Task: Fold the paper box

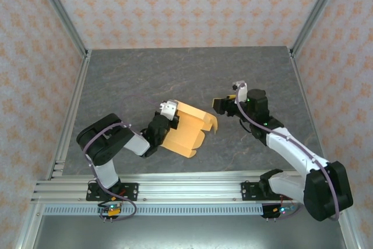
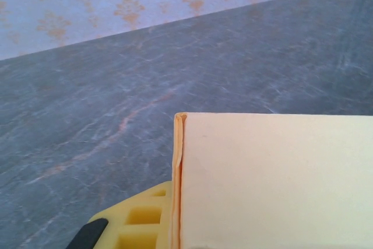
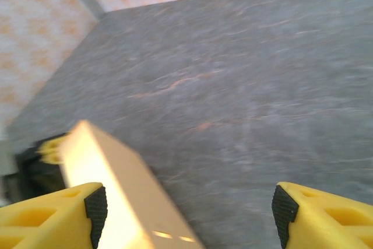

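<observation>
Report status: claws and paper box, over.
Left claw shut on paper box, left edge. Right claw open at its right end. Box partly folded, flaps raised. No obstruction seen.

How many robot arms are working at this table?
2. The left arm reaches in from the bottom left to the cardboard box's left edge. The right arm reaches in from the bottom right, ending near its right side.

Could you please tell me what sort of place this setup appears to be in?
Probably an enclosed robot test cell, likely in a lab: a grey stone-look tabletop boxed in by patterned wall panels on aluminium posts, with the left arm and right arm bolted to a rail at its near edge.
</observation>
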Controlling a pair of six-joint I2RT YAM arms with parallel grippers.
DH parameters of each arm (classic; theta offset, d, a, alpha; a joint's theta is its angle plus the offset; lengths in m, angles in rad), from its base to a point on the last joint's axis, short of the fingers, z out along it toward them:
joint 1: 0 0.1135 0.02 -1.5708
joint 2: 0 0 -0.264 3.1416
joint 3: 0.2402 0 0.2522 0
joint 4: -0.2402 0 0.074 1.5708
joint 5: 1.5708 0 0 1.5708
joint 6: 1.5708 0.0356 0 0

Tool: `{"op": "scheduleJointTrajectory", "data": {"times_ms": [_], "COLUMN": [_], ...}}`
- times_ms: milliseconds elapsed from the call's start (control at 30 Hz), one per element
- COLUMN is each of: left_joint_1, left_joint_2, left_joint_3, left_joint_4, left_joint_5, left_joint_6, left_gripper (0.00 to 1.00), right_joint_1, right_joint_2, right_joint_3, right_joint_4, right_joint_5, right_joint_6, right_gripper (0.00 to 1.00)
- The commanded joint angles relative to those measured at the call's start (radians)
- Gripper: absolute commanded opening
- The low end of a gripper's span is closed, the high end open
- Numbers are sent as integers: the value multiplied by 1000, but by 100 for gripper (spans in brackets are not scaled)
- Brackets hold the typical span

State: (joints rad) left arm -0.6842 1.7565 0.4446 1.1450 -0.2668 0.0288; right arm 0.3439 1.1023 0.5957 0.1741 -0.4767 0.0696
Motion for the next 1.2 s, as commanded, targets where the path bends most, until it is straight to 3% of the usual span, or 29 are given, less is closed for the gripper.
{"op": "scheduleJointTrajectory", "data": {"times_ms": [0,67,133,333,567,700,867,1167], "left_joint_1": [39,60,80,104,133,147,153,152], "left_joint_2": [-45,-51,-62,-118,-144,-157,-157,-137], "left_joint_3": [-17,-18,-20,-24,-20,-13,-4,7], "left_joint_4": [-78,-96,-116,-157,-169,-209,-209,-197], "left_joint_5": [-17,-2,12,38,119,144,174,209], "left_joint_6": [-82,-109,-139,-141,-159,-177,-188,-233], "left_gripper": [0,0,0,0,0,0,0,0], "right_joint_1": [-28,-31,-32,-31,-17,2,78,157], "right_joint_2": [-7,-9,-10,76,173,178,252,333], "right_joint_3": [-60,-120,-166,-31,-12,-37,-13,-20], "right_joint_4": [93,182,247,-6,47,99,159,375], "right_joint_5": [112,4,-25,-184,-296,-415,-315,-183], "right_joint_6": [-91,-187,-240,-496,-638,-666,-595,-499], "right_gripper": [75,76,77,74,68,71,70,47]}}
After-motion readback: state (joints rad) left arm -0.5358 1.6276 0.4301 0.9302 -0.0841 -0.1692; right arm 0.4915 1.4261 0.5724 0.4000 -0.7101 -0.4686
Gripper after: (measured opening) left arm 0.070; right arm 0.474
